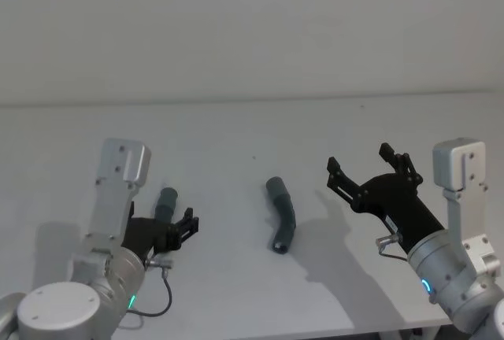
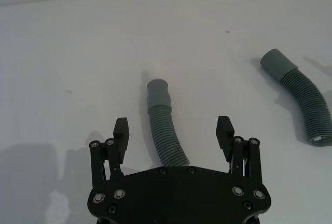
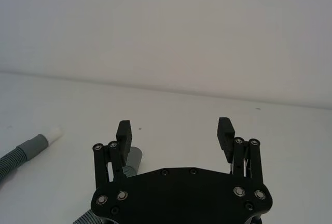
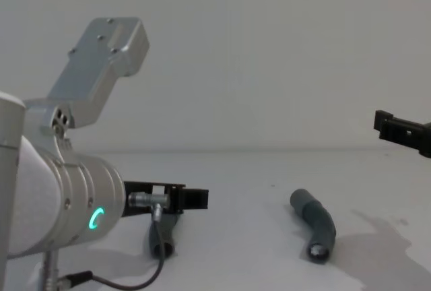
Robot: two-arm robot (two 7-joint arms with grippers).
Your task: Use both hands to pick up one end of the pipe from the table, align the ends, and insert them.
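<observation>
Head view, from the near edge outward: left tool [image 1: 190, 224] low over the table [image 1: 236, 131] at the near left, jaws spread wide. Straddling the first hose [image 1: 166, 201], a bent grey piece with a ribbed middle and a smooth cuff, cuff end pointing away from the robot. In the left wrist view, a finger [image 2: 121, 128] on each side of that hose, a gap on both sides, no contact visible. Green ring light [image 4: 96, 219] glowing on the left arm in the chest view, with the first hose lying flat on the table just below the tool.

Farther out, near the table's middle, the second hose [image 1: 282, 214]: loose, curved, well apart from the first hose and from both tools, its near end facing the robot.

To its right and raised above the table, the right tool [image 1: 359, 159], jaws likewise spread wide, gripping nothing, angled toward the table's middle. In the right wrist view, a white tip [image 3: 54, 133] poking from a grey cuff beyond that tool; which hose, impossible to tell.

Beyond the table's far edge, a plain wall [image 1: 252, 25].
</observation>
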